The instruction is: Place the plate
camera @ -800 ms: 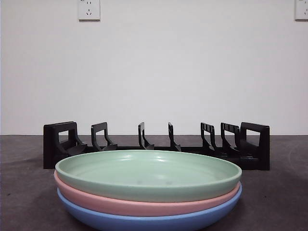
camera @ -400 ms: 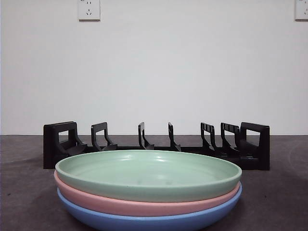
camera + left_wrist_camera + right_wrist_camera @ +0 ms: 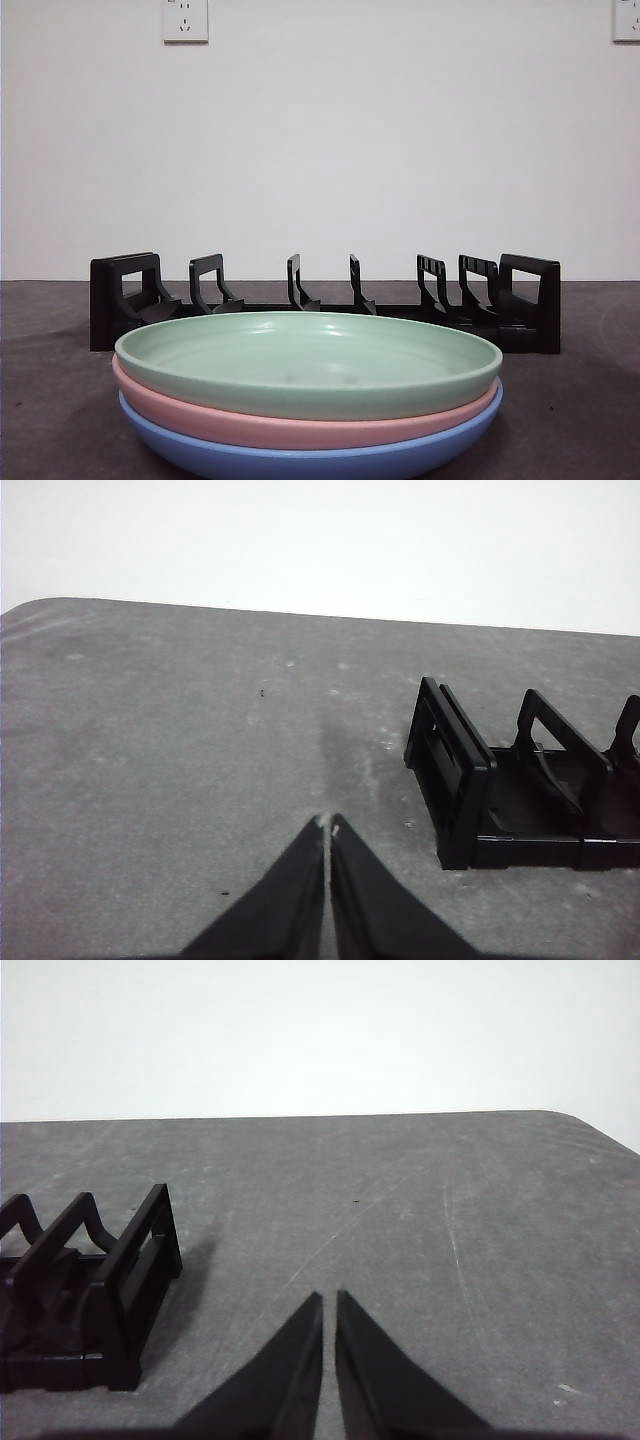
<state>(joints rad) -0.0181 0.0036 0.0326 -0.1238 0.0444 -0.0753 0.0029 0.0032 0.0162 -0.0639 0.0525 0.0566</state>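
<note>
Three plates are stacked close to the front view's camera: a green plate (image 3: pixel 308 365) on top, a pink plate (image 3: pixel 300 425) under it and a blue plate (image 3: pixel 300 458) at the bottom. Behind them stands a black slotted plate rack (image 3: pixel 325 300), with nothing in its slots. My left gripper (image 3: pixel 328 825) is shut and holds nothing; it hovers over bare table beside one end of the rack (image 3: pixel 520 790). Beside the rack's other end (image 3: pixel 90 1280), my right gripper (image 3: pixel 329 1298) is shut with nothing in it. Neither gripper shows in the front view.
The dark grey table (image 3: pixel 580 400) runs back to a white wall (image 3: pixel 320 150) with two sockets high up. Bare table surface (image 3: pixel 180 760) lies off each end of the rack.
</note>
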